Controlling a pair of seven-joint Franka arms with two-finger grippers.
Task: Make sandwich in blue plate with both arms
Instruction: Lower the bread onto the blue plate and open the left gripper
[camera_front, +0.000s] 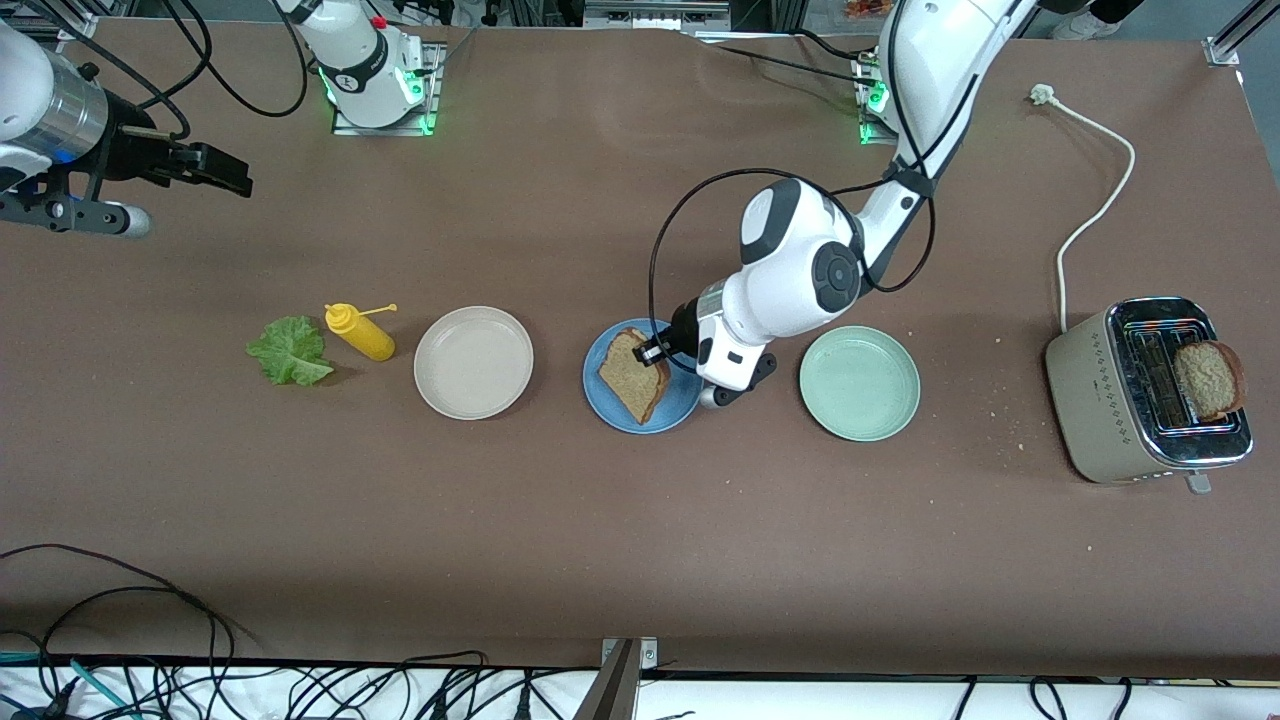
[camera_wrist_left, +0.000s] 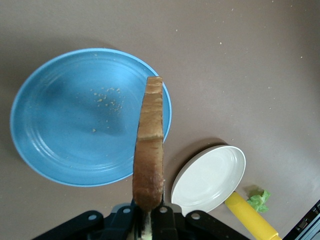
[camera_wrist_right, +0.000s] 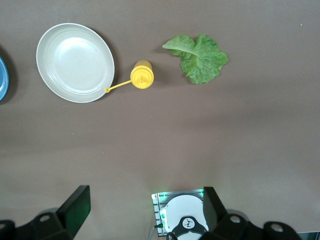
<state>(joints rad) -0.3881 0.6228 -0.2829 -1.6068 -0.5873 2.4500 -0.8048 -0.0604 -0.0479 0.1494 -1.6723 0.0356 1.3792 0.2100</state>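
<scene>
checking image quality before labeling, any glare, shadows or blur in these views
Front view: sharp, even light, glare only on the toaster top. Left wrist view: the bread slice casts a soft shadow on the blue plate; the left gripper is slightly blurred. Right wrist view: lettuce leaf crisp, right gripper fingers soft.
</scene>
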